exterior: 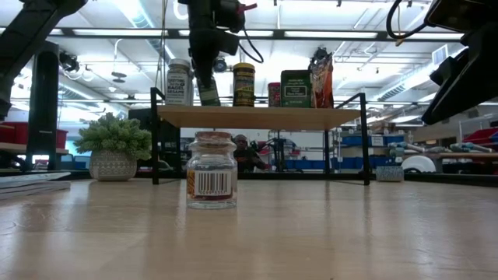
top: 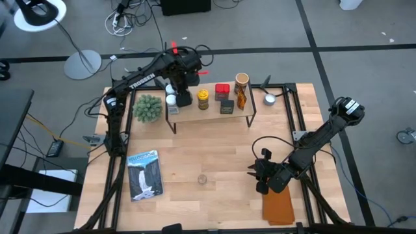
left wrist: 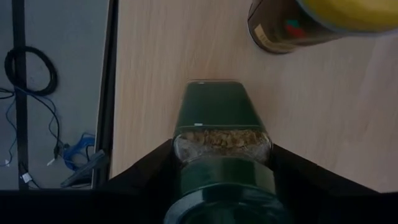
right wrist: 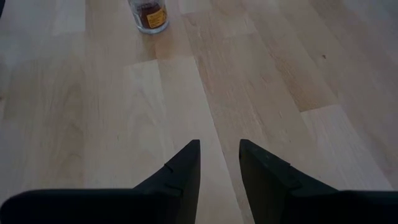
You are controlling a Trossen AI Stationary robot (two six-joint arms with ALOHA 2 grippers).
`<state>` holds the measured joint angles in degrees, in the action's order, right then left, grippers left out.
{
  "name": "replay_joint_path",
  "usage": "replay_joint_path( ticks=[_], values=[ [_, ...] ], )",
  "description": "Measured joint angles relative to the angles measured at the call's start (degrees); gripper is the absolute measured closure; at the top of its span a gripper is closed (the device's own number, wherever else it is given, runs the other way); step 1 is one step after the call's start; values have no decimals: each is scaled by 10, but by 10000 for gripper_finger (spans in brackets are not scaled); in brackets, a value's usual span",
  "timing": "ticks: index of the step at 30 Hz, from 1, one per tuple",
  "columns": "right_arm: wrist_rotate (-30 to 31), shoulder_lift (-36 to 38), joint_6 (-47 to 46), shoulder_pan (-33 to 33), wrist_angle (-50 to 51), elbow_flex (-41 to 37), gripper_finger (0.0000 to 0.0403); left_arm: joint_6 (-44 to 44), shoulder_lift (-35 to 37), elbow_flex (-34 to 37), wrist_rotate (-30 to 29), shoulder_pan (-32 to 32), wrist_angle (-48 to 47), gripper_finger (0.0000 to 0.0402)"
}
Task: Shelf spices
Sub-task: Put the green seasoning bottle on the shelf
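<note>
Left gripper (top: 184, 97) fingers clamped on green-lidded jar (left wrist: 222, 155) over shelf (top: 211, 114): set base flat, clear yellow-lidded jar (top: 203, 99), then release. Right gripper (right wrist: 219, 163) slightly parted, empty, above worktop (top: 214, 149).

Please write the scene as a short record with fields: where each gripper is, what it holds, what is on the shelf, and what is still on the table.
left gripper: over the shelf's left end, shut on a green-lidded jar
right gripper: low over the table, front right, fingers apart, holding nothing
shelf: white-lidded jar, yellow-lidded jar, red tin, black box, amber bottle
still on table: one clear jar, near the middle front
</note>
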<state>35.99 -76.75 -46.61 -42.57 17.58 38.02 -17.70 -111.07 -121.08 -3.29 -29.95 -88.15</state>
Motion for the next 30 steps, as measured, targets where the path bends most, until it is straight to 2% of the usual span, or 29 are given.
replay_joint_path(
  ticks=[9,22,30],
  values=[
    [0,0,2,0,-8,0,291,-1,0,23,-14,0,-2,163],
    [0,0,3,0,-8,0,292,-2,0,-20,-14,0,-4,124],
    [0,0,3,0,-8,0,291,-2,0,-52,-37,0,-20,121]
  ],
)
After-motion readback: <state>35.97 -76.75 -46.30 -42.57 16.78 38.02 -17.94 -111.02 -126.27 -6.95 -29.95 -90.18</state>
